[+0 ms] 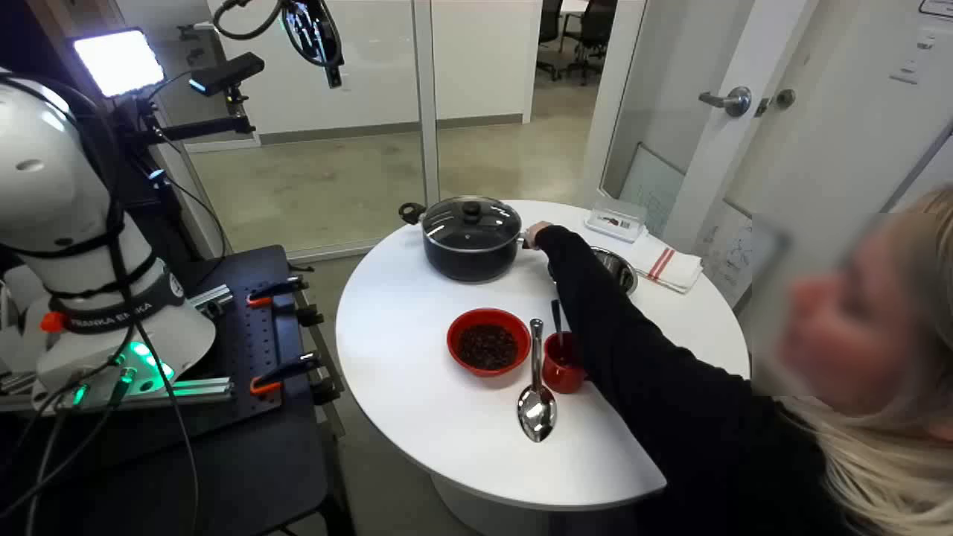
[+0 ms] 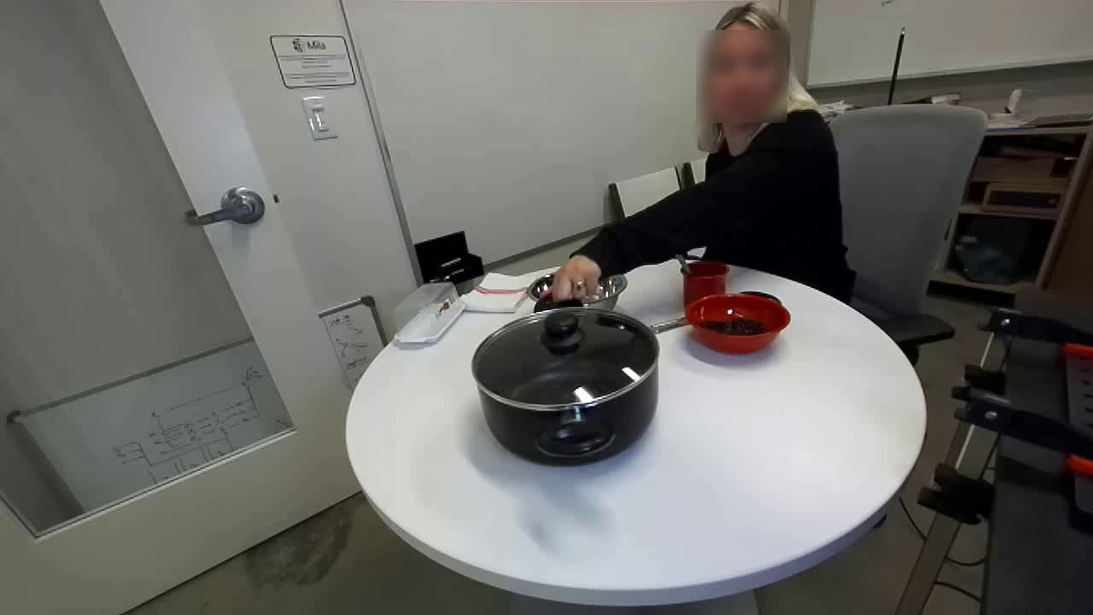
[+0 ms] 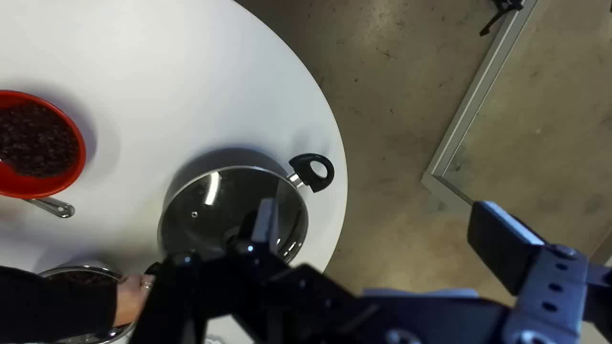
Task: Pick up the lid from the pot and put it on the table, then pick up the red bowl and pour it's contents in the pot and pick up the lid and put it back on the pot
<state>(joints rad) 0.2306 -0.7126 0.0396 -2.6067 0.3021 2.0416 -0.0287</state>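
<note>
Your gripper [image 3: 380,234] hangs above the scene, jaws spread wide and holding nothing. In the wrist view, one finger [image 3: 264,222] crosses in front of the glass lid [image 2: 529,367], and the other finger [image 3: 495,248] stands against the floor [image 3: 406,200], with the table's rim showing between them.

The lid, with its metal rim and black knob, sits on the black pot [image 2: 517,431], covering it. The pot stands on the round white table [image 1: 402,335], one handle [image 3: 303,165] pointing to the nearby edge.

A person [image 2: 768,196] in black, face blurred, reaches across to you. Their hand [image 2: 576,280] is at the pot's opposite handle — it seems to touch it, though the fingers partly hide that spot.

The red bowl [image 2: 739,344] stands upright, apart from the pot, with small dark pieces inside. Just beside it lies a metal spoon [image 1: 537,413], its handle toward the pot. On the spoon's other side is a red mug [image 1: 562,378] with a utensil [image 1: 557,320] standing in it.

A steel bowl [image 2: 611,295] is partly hidden by the reaching arm. Beyond it, near the table's edge, are a white cloth [image 1: 681,272] with red stripes and a clear container [image 1: 618,216].
</note>
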